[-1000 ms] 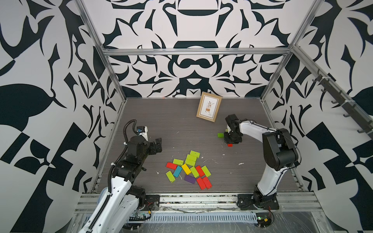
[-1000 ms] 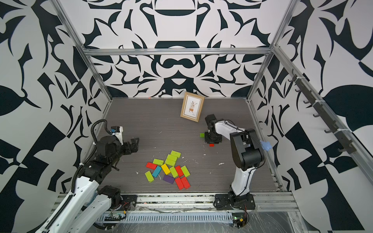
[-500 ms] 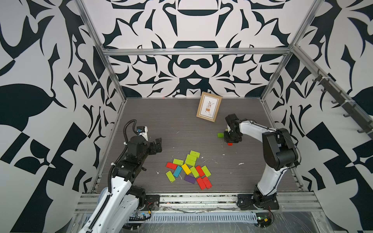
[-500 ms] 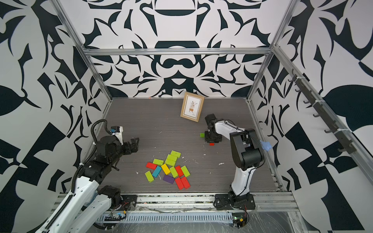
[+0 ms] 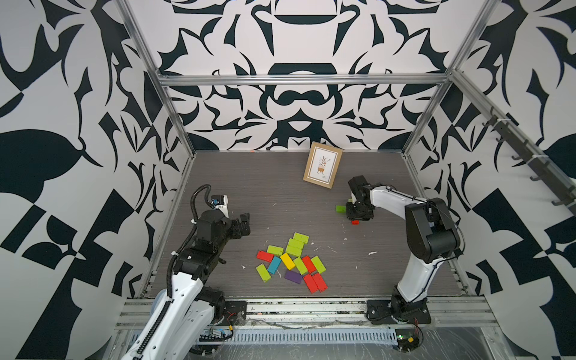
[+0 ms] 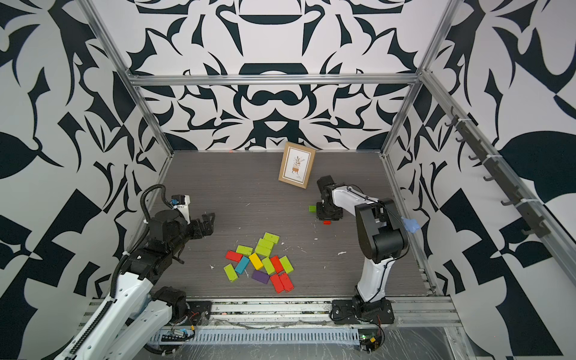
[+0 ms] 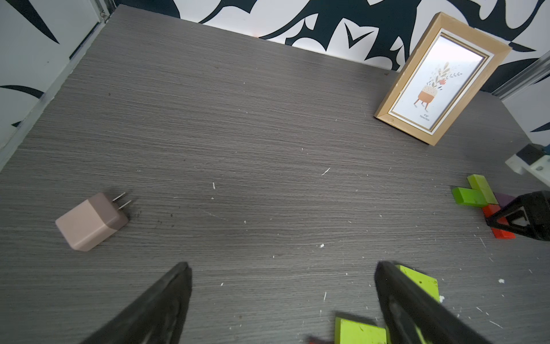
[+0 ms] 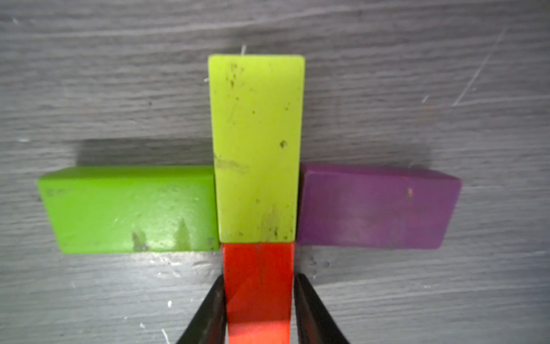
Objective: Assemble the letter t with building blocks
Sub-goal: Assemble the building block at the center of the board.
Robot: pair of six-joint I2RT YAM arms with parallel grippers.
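Table [image 5: 249,180] holds a frame [image 5: 322,165] at the back and a block pile [image 5: 300,265] in front, with the left gripper [image 7: 282,265] spread wide and empty beside it. Right gripper [image 8: 259,277] straddles the red block [image 8: 257,300], which butts the lime block [image 8: 256,143] between green block [image 8: 131,208] and purple block [image 8: 375,205]; clamped or loose, cannot tell.

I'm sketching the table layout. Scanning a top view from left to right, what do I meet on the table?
left gripper → loose pile of blocks → green block → right gripper. The picture frame is left out: it overlaps the pile and the green block.
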